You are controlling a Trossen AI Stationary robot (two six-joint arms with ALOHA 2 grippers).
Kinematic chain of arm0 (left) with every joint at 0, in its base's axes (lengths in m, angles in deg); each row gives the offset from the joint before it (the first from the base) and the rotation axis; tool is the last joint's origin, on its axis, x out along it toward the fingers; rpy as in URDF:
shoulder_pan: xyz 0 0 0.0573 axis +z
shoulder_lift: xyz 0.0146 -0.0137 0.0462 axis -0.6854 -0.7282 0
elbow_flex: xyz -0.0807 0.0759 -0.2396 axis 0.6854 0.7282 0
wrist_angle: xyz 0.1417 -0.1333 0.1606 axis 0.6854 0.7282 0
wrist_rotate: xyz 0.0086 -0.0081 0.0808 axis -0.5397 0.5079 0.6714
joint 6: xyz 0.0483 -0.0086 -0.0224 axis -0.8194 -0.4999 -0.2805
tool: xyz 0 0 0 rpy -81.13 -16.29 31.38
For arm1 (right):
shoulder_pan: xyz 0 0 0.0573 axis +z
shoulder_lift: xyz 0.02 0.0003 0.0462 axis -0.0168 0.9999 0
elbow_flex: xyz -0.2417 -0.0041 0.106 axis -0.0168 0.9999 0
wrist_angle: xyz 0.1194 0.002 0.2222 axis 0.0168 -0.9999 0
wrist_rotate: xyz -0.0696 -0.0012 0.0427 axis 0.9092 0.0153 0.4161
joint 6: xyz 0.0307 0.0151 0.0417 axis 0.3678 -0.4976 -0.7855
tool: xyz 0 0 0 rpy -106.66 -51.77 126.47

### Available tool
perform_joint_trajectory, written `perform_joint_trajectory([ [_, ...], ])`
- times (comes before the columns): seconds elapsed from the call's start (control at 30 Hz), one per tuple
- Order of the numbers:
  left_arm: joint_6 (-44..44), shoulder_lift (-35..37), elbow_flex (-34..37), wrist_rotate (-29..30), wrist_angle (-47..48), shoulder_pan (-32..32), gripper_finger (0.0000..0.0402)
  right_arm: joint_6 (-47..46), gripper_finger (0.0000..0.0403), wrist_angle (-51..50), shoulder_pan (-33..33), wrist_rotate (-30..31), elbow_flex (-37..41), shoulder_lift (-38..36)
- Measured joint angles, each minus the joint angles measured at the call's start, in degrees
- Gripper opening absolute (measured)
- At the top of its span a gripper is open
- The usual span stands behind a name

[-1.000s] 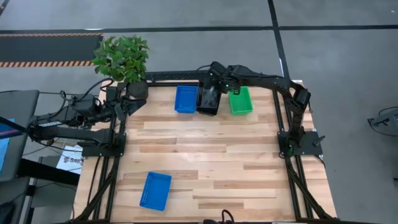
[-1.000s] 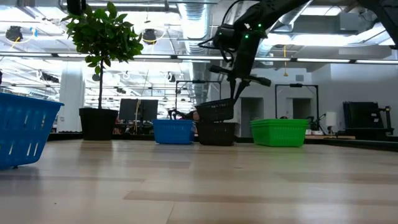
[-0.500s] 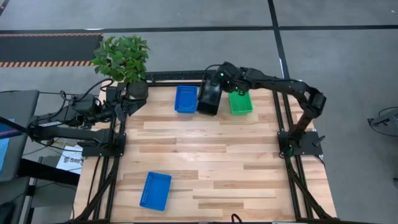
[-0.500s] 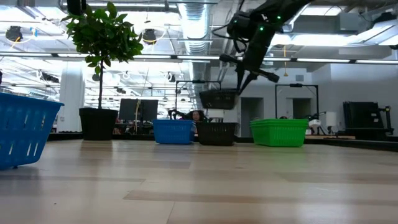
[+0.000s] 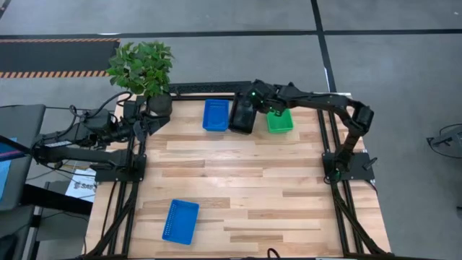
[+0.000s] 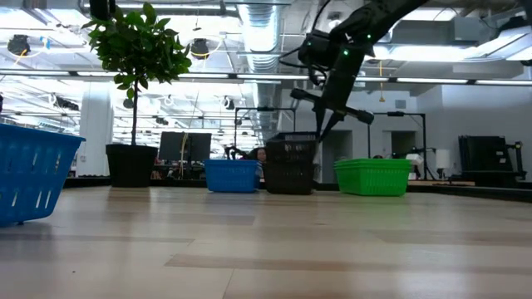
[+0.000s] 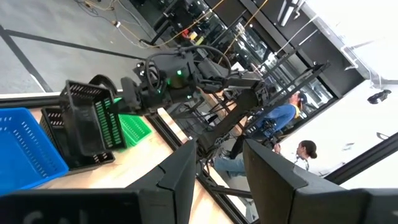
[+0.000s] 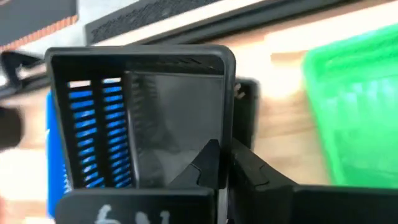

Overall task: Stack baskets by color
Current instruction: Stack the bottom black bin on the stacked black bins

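The wooden surface [image 5: 238,180] carries a potted plant [image 5: 143,72], a lone blue basket [image 5: 180,221] near the front and a far-edge row of blue [image 5: 214,115], black and green baskets [image 5: 280,121]. The right gripper [image 8: 225,163] pinches the upper black basket's [image 8: 140,118] wall, hiding the stack beneath. The left gripper [image 7: 214,165] waits beside the plant, fingers apart.

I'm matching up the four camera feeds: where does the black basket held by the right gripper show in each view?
High view: black basket at the table's far edge, between blue and green stacks.
Low view: centre, atop the black stack.
Left wrist view: left side, tilted.
Right wrist view: fills the middle.
Shared landmark: green stack beside it.
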State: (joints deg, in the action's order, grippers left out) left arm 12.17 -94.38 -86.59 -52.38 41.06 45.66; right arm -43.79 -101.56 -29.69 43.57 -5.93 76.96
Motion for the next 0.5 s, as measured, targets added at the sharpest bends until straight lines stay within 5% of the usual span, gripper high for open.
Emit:
perform_joint_trajectory([
  [0.5, 0.0, 0.0, 0.0, 0.4, 0.0, 0.0, 0.0122, 2.4, 0.0042, -1.4, -0.3, -1.5, 0.0, 0.0],
])
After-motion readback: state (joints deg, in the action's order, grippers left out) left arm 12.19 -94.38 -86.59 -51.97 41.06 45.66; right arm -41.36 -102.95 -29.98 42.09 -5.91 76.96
